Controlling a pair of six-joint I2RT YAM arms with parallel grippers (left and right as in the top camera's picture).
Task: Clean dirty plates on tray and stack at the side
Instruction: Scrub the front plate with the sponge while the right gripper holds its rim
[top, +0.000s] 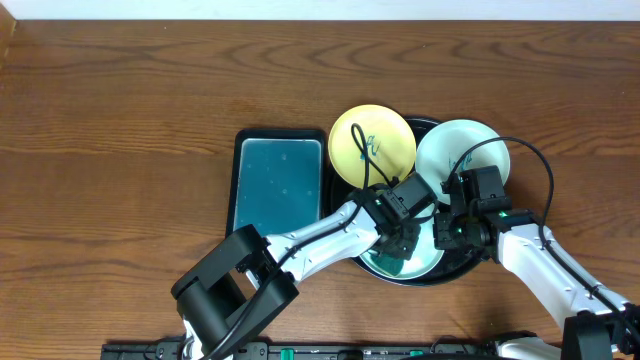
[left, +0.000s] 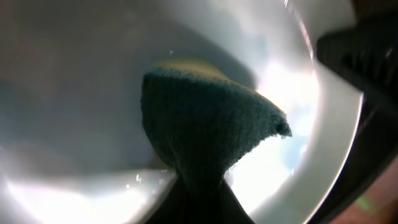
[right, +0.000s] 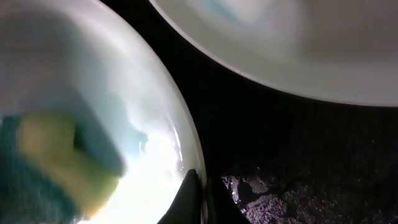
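A round black tray holds a yellow plate with dark marks, a pale white plate and a pale green plate at the front. My left gripper is shut on a green and yellow sponge and presses it onto the pale green plate. My right gripper is shut on that plate's right rim; in the right wrist view its fingers pinch the rim, with the plate and sponge to the left.
A black rectangular tray with a teal inside stands left of the round tray. The white plate lies just beyond my right gripper. The round tray's dark floor shows between the plates. Brown wooden table all round.
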